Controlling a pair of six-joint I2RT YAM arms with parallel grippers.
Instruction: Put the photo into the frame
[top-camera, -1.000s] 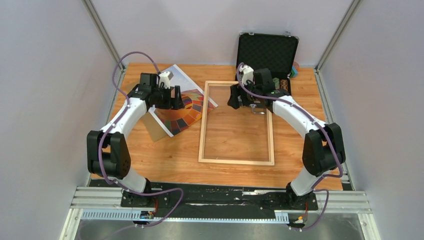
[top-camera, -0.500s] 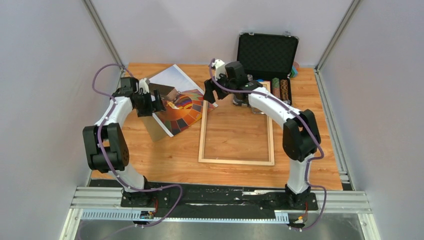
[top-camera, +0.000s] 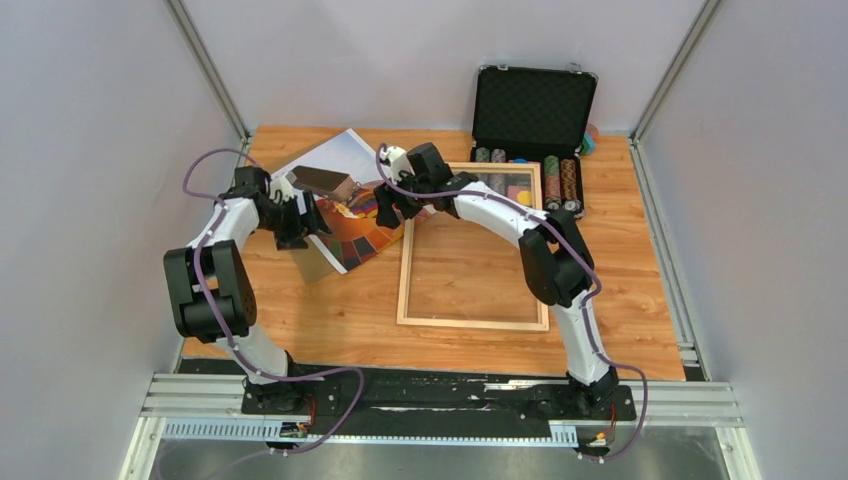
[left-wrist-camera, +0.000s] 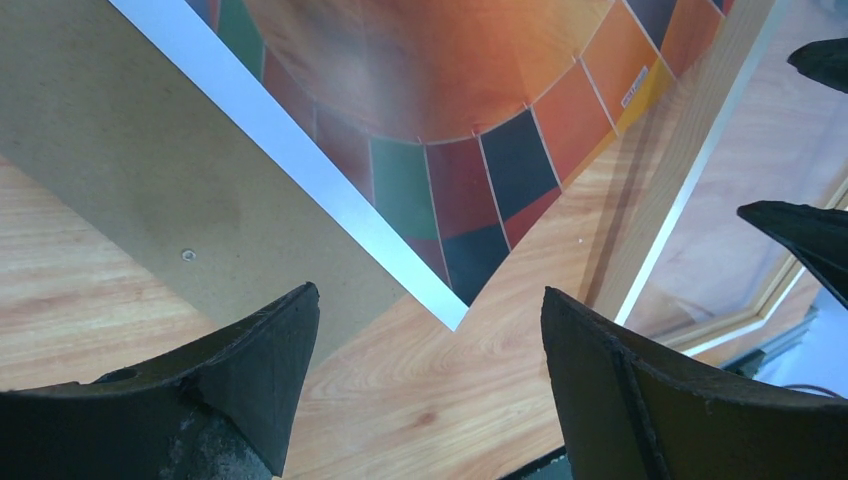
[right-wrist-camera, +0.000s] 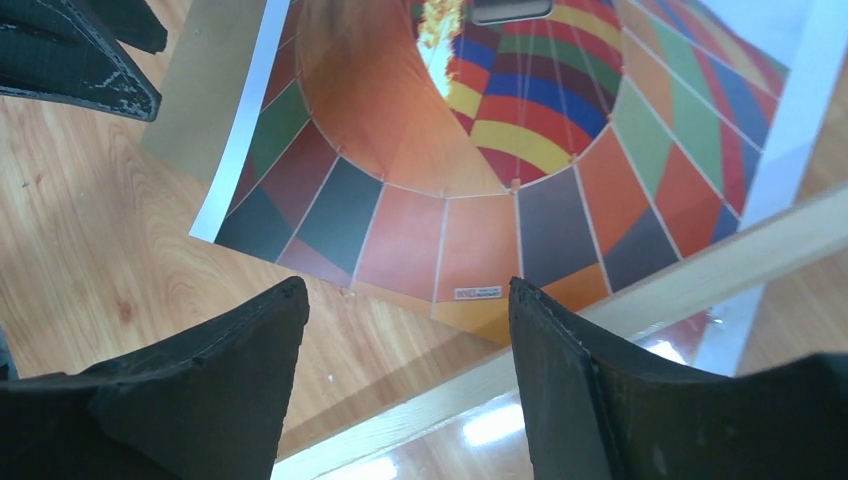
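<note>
Wooden table (top-camera: 340, 310) carries the frame (top-camera: 472, 324), flat at centre. Just left, the photo (top-camera: 360, 235) lies face up on a backing board (top-camera: 312, 262), one corner at the frame's rail. Above it hang the left gripper (left-wrist-camera: 430, 320) and right gripper (right-wrist-camera: 408, 300), jaws apart, empty.

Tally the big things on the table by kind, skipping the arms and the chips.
Photo: 1
Frame: 1
Backing board: 1
Case: 1
Total: 4
</note>
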